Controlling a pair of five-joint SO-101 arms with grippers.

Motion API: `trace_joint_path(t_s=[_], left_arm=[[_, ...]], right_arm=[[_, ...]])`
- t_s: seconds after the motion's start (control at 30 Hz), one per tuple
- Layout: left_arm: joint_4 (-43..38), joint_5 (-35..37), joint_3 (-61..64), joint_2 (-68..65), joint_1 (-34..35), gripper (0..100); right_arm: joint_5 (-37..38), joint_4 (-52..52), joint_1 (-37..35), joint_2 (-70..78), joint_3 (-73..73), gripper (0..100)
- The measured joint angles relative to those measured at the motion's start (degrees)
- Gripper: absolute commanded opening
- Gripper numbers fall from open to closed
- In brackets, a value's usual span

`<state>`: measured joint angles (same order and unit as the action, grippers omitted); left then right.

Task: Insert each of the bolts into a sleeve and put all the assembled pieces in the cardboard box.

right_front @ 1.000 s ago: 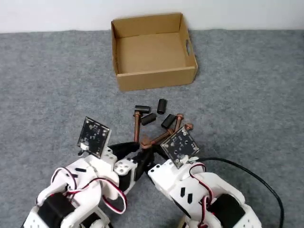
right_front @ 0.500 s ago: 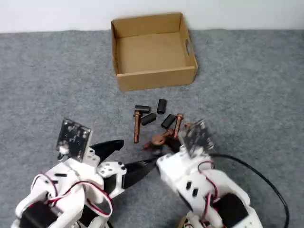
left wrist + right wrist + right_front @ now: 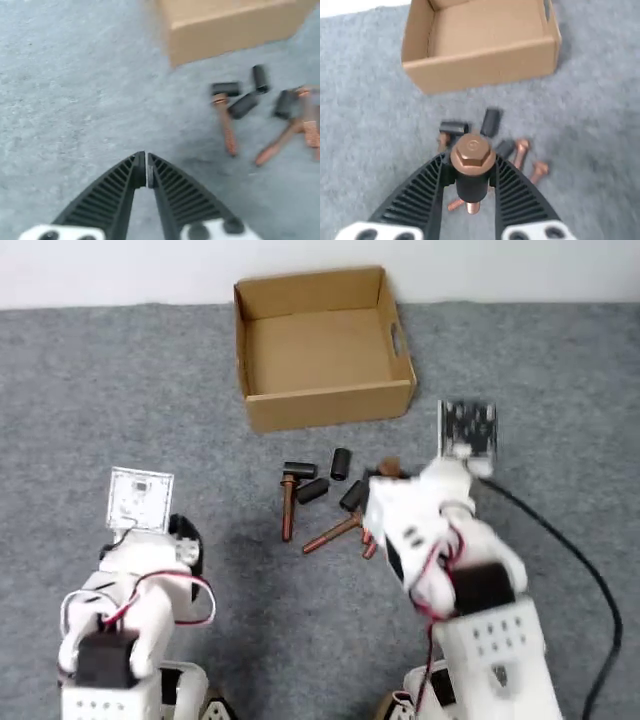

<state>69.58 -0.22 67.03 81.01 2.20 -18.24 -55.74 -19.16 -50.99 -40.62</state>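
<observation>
Grey carpet [image 3: 120,380] covers the table and runs back to a pale strip [image 3: 100,270] along the far edge. The left gripper [image 3: 146,160] hangs over a wide open stretch of it. Its fingertips are pressed together with nothing between them. The loose parts lie ahead of it, off toward the other arm.

The right gripper [image 3: 470,165] pinches an assembled piece [image 3: 472,150] over those parts. This is a copper hex-head bolt standing upright in a black sleeve, with its threaded tip poking out below and one finger on each side of the sleeve.

Beyond the right gripper's fingertips, past the parts and a band of free carpet, sits the cardboard box [image 3: 330,405]. Its top is open and its floor is bare cardboard. An oval hand-hole [image 3: 396,340] is cut in the wall on the right arm's side. Broad carpet flanks the box on both sides. A black cable [image 3: 560,550] trails on the outer side of the right arm.

Four loose sleeves lie between the grippers and the box:
- first sleeve [image 3: 299,470]
- second sleeve [image 3: 340,462]
- third sleeve [image 3: 312,490]
- fourth sleeve [image 3: 353,495]

Four loose bolts lie among them:
- a long bolt [image 3: 288,505], its head just beside the first sleeve
- a slanted bolt [image 3: 332,533]
- two short bolts [image 3: 521,150] [image 3: 538,171], just past the right gripper's outer finger
</observation>
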Motion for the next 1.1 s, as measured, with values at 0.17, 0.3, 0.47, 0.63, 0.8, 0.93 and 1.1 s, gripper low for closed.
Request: trace_joint_path(t_s=[0.17, 0.3, 0.47, 0.63, 0.8, 0.93, 1.1], left_arm=[[-11.08, -3.96, 11.87, -0.35, 0.97, 1], [-19.25, -4.04, 18.81, -0.35, 0.97, 1], [-26.90, -4.04, 27.52, -0.35, 0.97, 1], [-29.19, -4.22, 28.66, -0.44, 0.97, 1], [-29.45, -4.22, 28.92, -0.44, 0.97, 1], [-30.07, -4.22, 29.54, -0.44, 0.97, 1], [-30.51, -4.22, 29.71, -0.44, 0.97, 1]], right_arm=[[0.00, 6.68, 0.09, 15.47, 9.85, 0.8], [0.00, 12.04, 0.00, 27.69, 18.46, 0.8], [0.00, 17.32, 0.18, 41.76, 29.89, 0.8], [0.00, 20.22, 2.11, 55.74, 43.43, 0.8], [0.00, 20.75, 4.75, 70.59, 57.32, 0.8], [0.00, 20.75, 5.45, 81.93, 67.78, 0.8], [2.99, 20.75, 5.10, 92.75, 74.29, 2.8]])
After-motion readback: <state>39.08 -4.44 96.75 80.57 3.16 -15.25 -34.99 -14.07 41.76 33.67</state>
